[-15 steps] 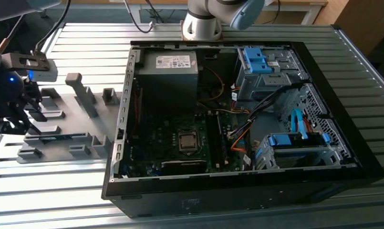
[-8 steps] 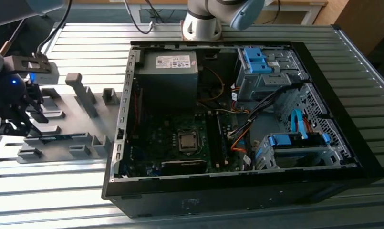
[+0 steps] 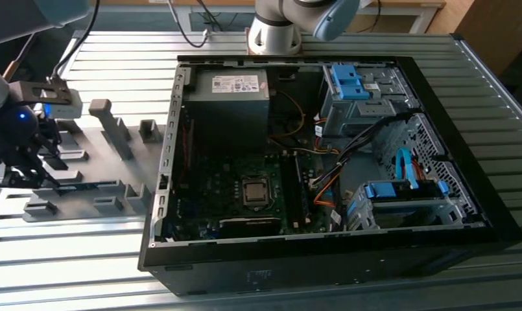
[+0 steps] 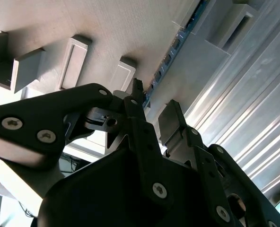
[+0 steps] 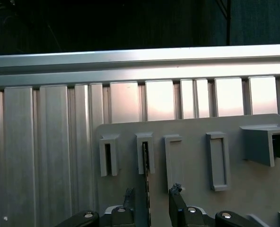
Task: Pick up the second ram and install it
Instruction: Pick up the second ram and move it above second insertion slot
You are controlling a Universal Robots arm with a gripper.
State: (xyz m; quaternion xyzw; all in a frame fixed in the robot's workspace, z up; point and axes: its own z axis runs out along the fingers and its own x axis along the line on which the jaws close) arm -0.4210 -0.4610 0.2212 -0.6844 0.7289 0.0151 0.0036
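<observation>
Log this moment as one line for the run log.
gripper: open | position: straddling second ram | ram state: standing in grey holder | install: not done

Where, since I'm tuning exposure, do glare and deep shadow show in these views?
Exterior view: the computer case is shadowed inside, the slatted table bright. First wrist view: glare on the table's slats, darkness above. Second wrist view: bright streaks on the slats; the gripper is dark.
</observation>
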